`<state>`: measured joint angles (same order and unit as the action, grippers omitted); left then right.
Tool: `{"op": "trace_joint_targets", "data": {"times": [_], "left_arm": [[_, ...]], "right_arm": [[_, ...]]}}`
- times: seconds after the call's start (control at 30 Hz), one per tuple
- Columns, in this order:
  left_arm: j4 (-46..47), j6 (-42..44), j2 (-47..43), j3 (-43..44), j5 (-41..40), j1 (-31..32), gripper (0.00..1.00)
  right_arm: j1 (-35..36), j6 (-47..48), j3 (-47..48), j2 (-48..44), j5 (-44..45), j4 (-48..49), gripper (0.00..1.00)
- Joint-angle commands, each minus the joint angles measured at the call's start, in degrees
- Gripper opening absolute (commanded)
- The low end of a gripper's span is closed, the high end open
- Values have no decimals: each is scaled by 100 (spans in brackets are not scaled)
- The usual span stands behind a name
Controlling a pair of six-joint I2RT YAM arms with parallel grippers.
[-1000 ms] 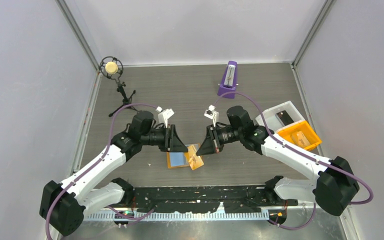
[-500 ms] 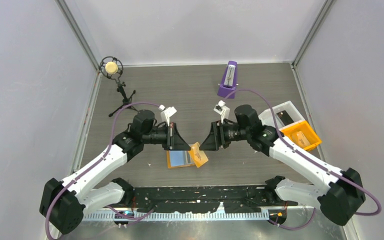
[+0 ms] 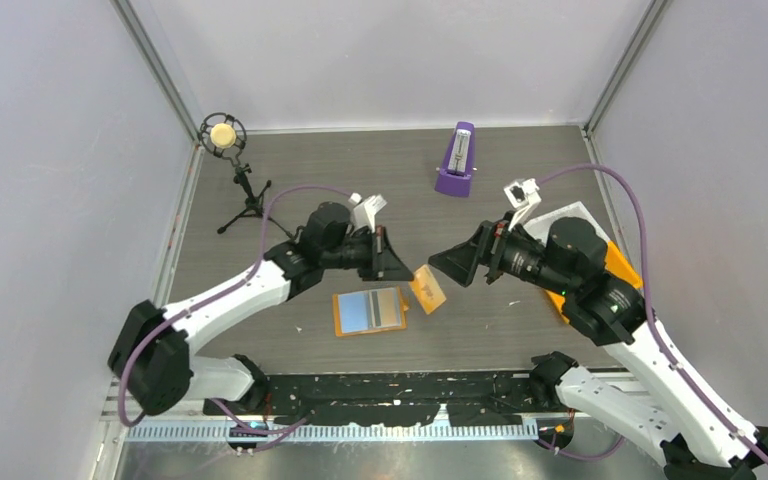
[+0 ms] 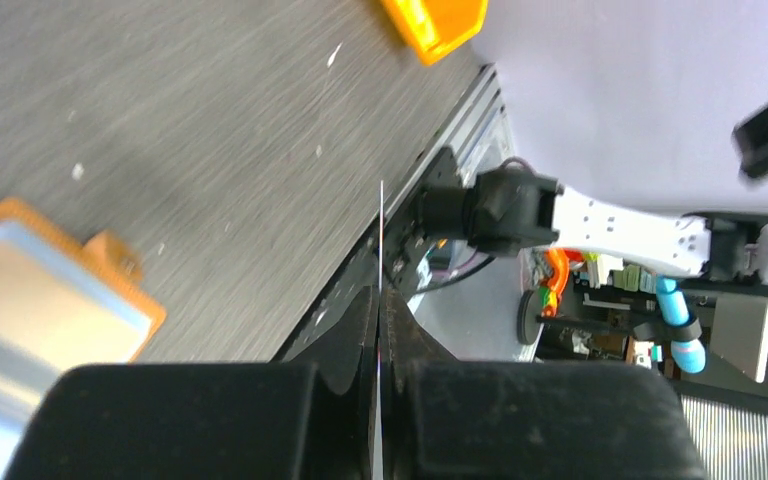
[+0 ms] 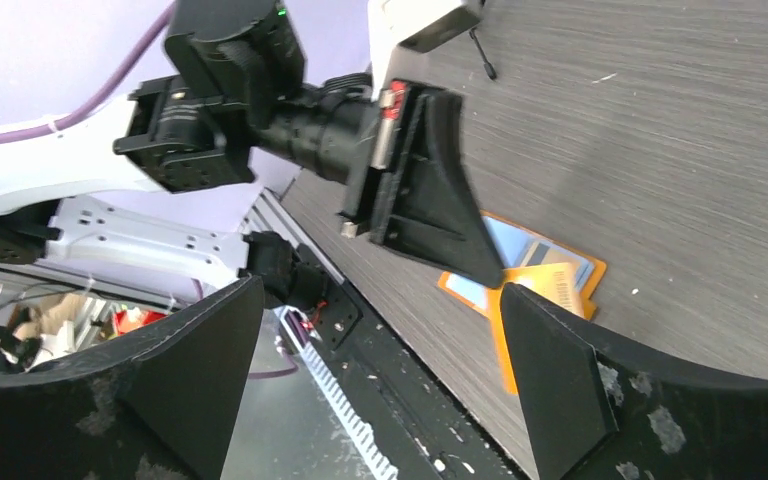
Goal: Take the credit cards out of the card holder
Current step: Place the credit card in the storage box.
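The orange card holder (image 3: 344, 322) lies open and flat on the table, with a light blue card (image 3: 359, 310) and a grey-striped card (image 3: 391, 307) in its pockets. My left gripper (image 3: 406, 274) is shut on a thin orange card (image 3: 428, 290), held in the air just right of the holder. In the left wrist view that card (image 4: 381, 235) shows edge-on between the closed left gripper (image 4: 380, 296). My right gripper (image 3: 448, 264) hangs open and holds nothing, a little to the right of the card. The right wrist view shows the right gripper (image 5: 380, 290) wide apart, facing the orange card (image 5: 545, 300).
A purple metronome (image 3: 456, 160) stands at the back centre. A microphone on a small tripod (image 3: 226, 138) stands at the back left. A white bin (image 3: 572, 217) and an orange bin (image 3: 618, 262) sit at the right, partly behind my right arm.
My right gripper opened, let go of the orange card and drew back to the right. My left gripper shut on the card and carried it to the right.
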<state>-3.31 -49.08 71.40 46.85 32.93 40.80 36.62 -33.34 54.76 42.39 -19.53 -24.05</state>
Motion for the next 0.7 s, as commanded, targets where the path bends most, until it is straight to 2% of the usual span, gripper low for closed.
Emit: {"op": "trace_joint_targets", "data": {"times": [0.0,0.3,0.67], "left_arm": [[932,-229,826,911,-408,325,0],[1455,-459,2970,2991,-853,960,0],[2219,-1154,5290,5389,-1276,1491,0]], "right_arm": [[9,-514,120,-375,251,253,96],[73,-961,-74,-866,226,458,95],[73,-805,138,-1399,560,-303,95]]}}
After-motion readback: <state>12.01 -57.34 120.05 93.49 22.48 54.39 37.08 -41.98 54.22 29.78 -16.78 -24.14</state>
